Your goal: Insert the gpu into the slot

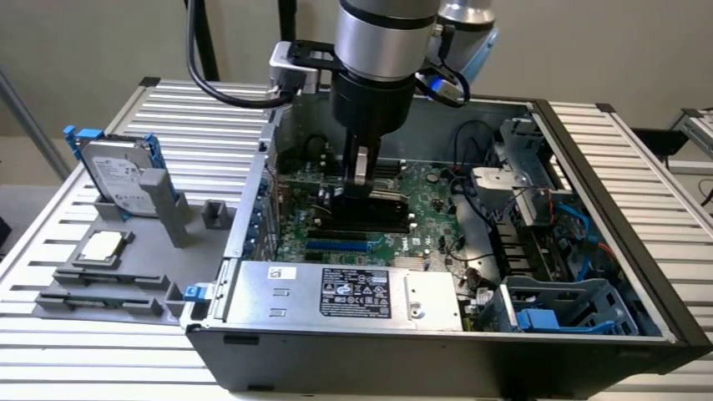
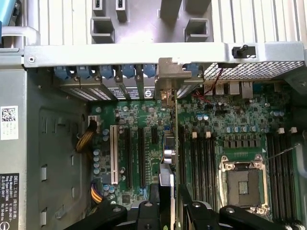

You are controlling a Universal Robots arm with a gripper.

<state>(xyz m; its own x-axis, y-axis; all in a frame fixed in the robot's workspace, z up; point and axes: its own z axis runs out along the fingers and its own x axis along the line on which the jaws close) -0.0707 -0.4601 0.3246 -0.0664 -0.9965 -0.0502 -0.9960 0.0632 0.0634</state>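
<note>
1. The gpu (image 2: 166,177) stands upright and edge-on inside the computer case (image 1: 624,276). It is low over the green board and is held by the jaws, which pinch narrowly on its 2 flat faces.
2. The slot (image 1: 340,247) is the bright-blue strip just beside the card's lower edge, on the side toward the power-supply box (image 1: 340,292). From these angles I cannot tell whether the card's edge touches it. My judgement is that the card is not seated.
3. The card's metal bracket (image 2: 168,79) sits close against the rear panel, between the blue retaining clips. In the wrist view the card runs parallel to the black memory slots (image 2: 196,163) and the white slot (image 2: 114,153).
4. To do this step well, I judge that the card must stay vertical and parallel to the blue strip along its whole length. A tilted card would probably catch at 1 end.
5. The bracket needs to slide freely down the rear opening so it does not lever the card sideways toward the memory slots.
6. Pressure is best applied straight down and evenly. The grip looks to be near the card's middle, which helps with that.
7. Outside the case, a hard drive (image 1: 117,180) stands in a grey holder on the bench (image 1: 67,351), well apart from the work.
</note>
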